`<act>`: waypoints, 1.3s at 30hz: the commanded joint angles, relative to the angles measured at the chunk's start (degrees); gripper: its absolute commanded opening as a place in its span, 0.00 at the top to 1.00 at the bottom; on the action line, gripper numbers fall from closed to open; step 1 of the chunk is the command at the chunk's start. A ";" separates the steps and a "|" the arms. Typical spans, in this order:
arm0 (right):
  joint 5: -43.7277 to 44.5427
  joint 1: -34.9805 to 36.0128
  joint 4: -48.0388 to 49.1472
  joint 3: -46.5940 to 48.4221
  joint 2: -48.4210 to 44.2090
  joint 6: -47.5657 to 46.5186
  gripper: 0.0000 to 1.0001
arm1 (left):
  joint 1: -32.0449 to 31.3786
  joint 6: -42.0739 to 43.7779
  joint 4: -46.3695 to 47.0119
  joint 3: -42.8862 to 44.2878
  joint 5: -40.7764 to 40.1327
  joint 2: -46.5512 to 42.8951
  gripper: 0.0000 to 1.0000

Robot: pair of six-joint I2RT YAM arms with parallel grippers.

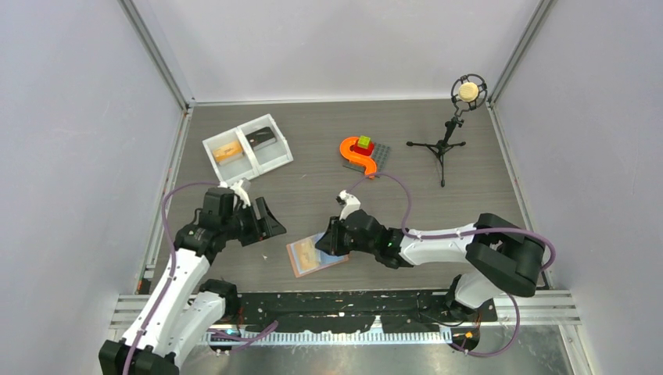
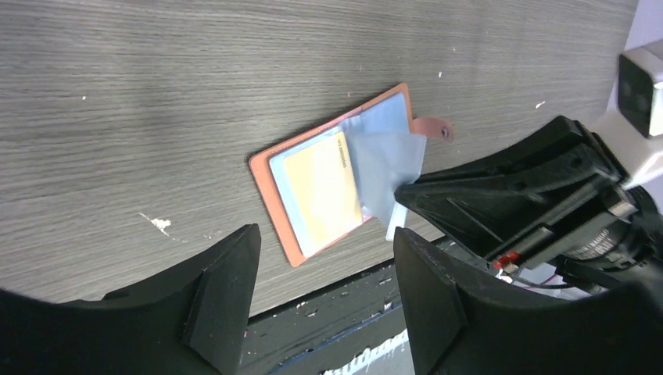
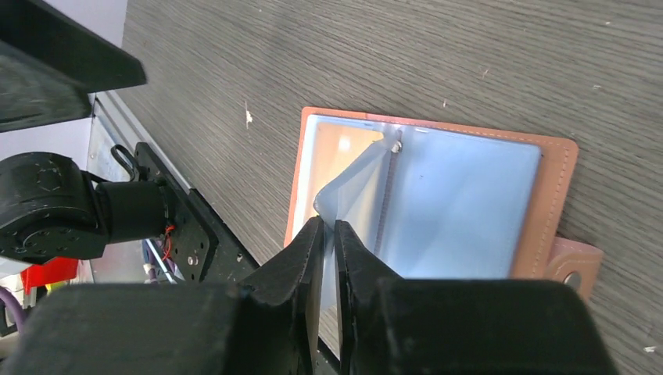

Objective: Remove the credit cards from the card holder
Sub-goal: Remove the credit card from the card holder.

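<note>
Grey wood-grain table point(image 1: 438, 211), enclosed by pale walls. The card holder point(image 1: 317, 254) lies spread open and face up at 6 o'clock, close to the near edge, with its side tab pointing toward 3 o'clock. A yellow card point(image 2: 324, 191) sits in its 9 o'clock pocket.

The right gripper point(image 3: 324, 226) comes in from 3 o'clock. Its jaws are nearly together, pinching a light blue inner leaf point(image 3: 352, 183) of the holder, which is lifted and curled.

The left gripper point(image 1: 262, 223) hangs at 9 o'clock of the holder, apart from it, jaws wide, gripping nothing.

A white tray point(image 1: 270, 164) stands at 11 o'clock, with a dark card point(image 1: 260, 137) in its 3 o'clock compartment. A microphone stand point(image 1: 444, 144) stands at 2 o'clock
</note>
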 commanded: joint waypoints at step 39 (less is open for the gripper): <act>18.97 5.94 -28.73 15.13 -4.12 -10.25 0.37 | -2.26 2.03 -1.07 2.73 -2.16 -3.35 0.36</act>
